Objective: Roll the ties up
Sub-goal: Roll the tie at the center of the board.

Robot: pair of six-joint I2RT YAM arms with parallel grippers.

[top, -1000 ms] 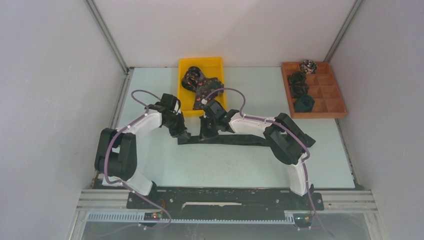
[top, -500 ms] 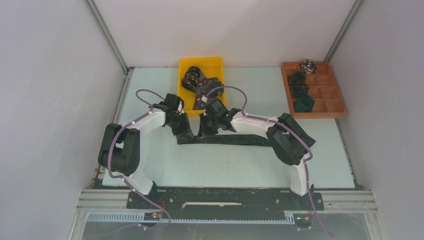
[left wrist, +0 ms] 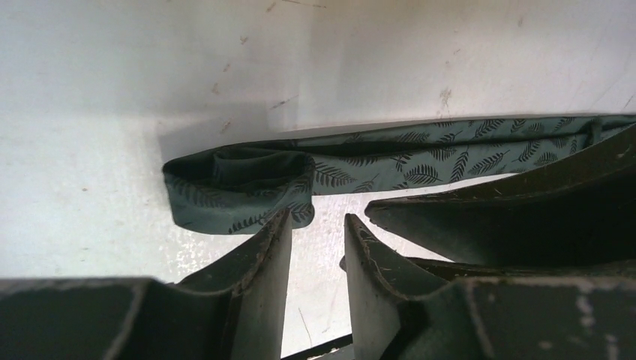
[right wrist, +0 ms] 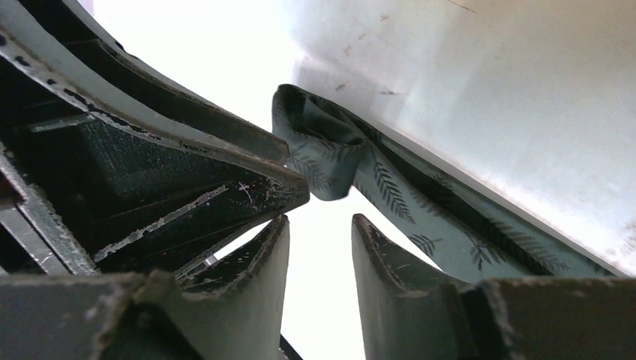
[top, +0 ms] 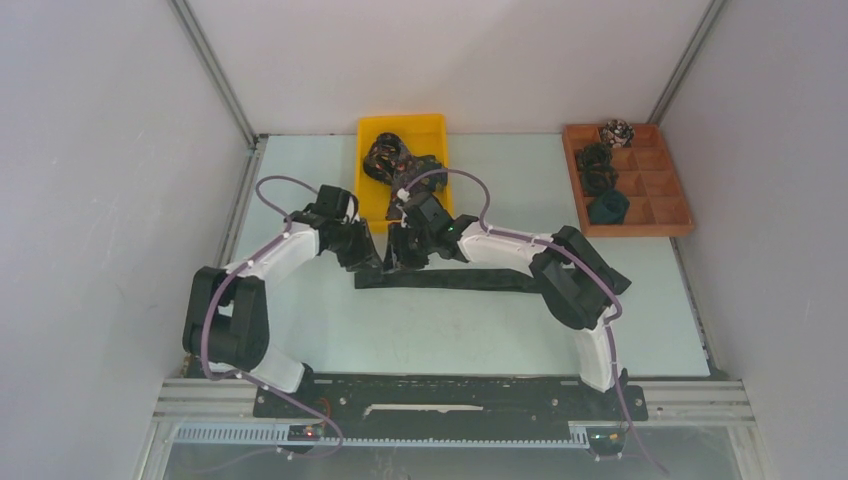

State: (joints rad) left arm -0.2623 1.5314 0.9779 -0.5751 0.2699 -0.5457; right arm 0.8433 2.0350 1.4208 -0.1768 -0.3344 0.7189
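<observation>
The soft, limp tie (top: 450, 279) lies across mid-frame on the table (top: 480, 330), its left end loosely curled; that curl looks best to pinch. Left hand (left wrist: 316, 221) and right hand (right wrist: 320, 225) stand part-open, empty.

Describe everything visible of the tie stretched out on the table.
The tie is dark green fabric printed with dark leaf sprigs, lying flat and straight across the table. Its left end is curled into a loose roll. The left hand and right hand stand open beside that roll, gripping nothing.
</observation>
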